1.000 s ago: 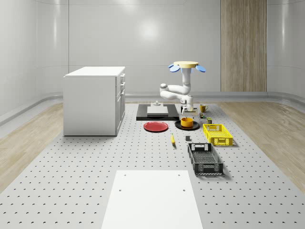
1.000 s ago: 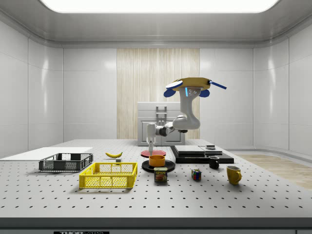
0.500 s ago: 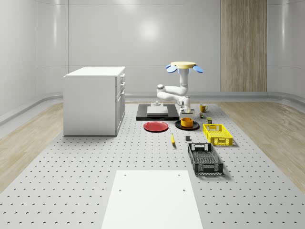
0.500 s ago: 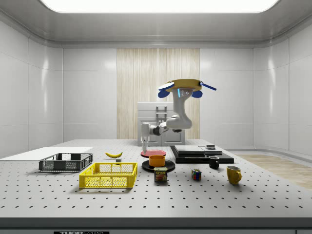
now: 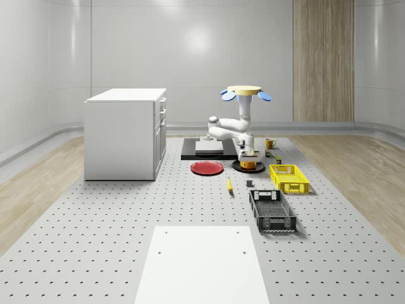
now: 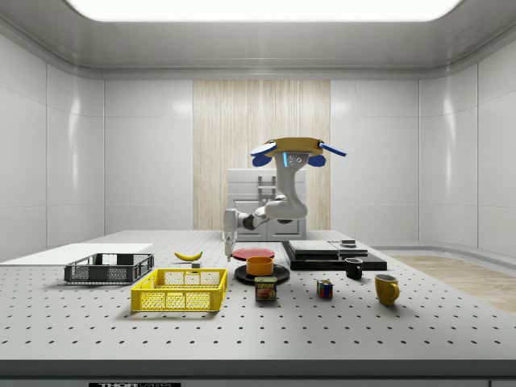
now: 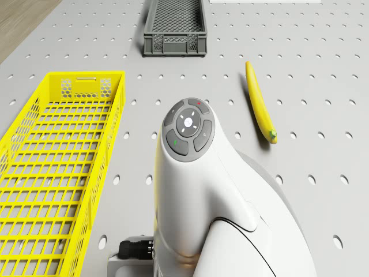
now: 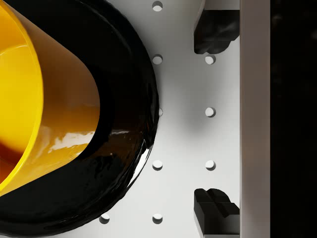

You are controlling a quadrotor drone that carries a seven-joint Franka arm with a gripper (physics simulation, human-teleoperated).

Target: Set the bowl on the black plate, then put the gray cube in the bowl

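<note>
1. I hover above the perforated table (image 5: 95, 240), my rotors over the black plate (image 5: 239, 167).
2. The orange bowl (image 6: 260, 264) already sits on that black plate.
3. My pincer (image 8: 214, 119) hangs over bare table just beside the plate's rim, its fingers (image 8: 214, 30) spread wide, pinching nothing.
4. In the side view my pincer (image 6: 230, 237) points down, to the bowl's left and above it.
5. The yellow basket (image 7: 52, 167) and banana (image 7: 259, 104) lie below my arm.
6. I cannot make out the gray cube.
</note>
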